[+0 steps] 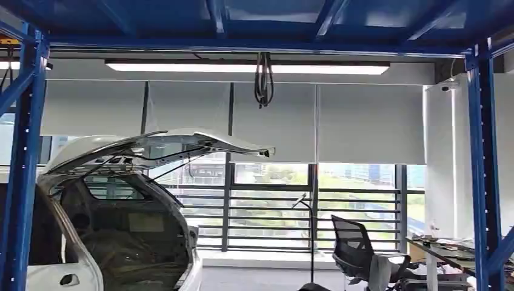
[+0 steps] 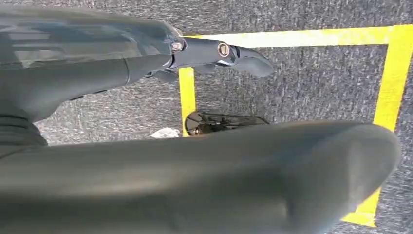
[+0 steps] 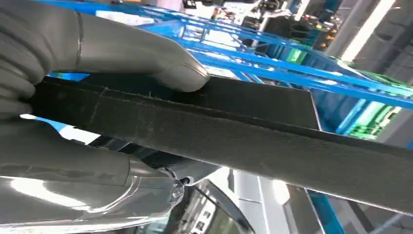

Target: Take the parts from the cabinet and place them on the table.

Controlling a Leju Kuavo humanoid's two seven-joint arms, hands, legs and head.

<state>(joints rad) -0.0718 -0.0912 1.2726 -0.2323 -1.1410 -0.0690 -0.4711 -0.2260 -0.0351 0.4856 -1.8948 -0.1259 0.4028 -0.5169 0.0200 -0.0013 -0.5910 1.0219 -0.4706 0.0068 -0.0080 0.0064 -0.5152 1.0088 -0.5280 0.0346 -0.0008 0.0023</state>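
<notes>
From the head, a blue rack frame is seen around the field, with a white car body at the lower left, its hatch raised, and a table edge with an office chair beside it at the lower right. The table is thus judged to lie forward and toward the robot's right.

At the left wrist, the left hand is seen hanging over grey carpet marked with yellow tape. Its dark fingers are extended and apart from the thick thumb, and nothing is held between them.

At the right wrist, a long, flat, dark part is gripped by the right hand: the thumb is pressed on one broad face, and the other fingers are curled beneath the opposite face. The part's long axis is carried outward from the hand, with most of its length projecting beyond the grip, against blue racking behind it. The coming placement is judged to turn on this overhang, since the free far end would reach the table first. The right arm is the one serving it.
</notes>
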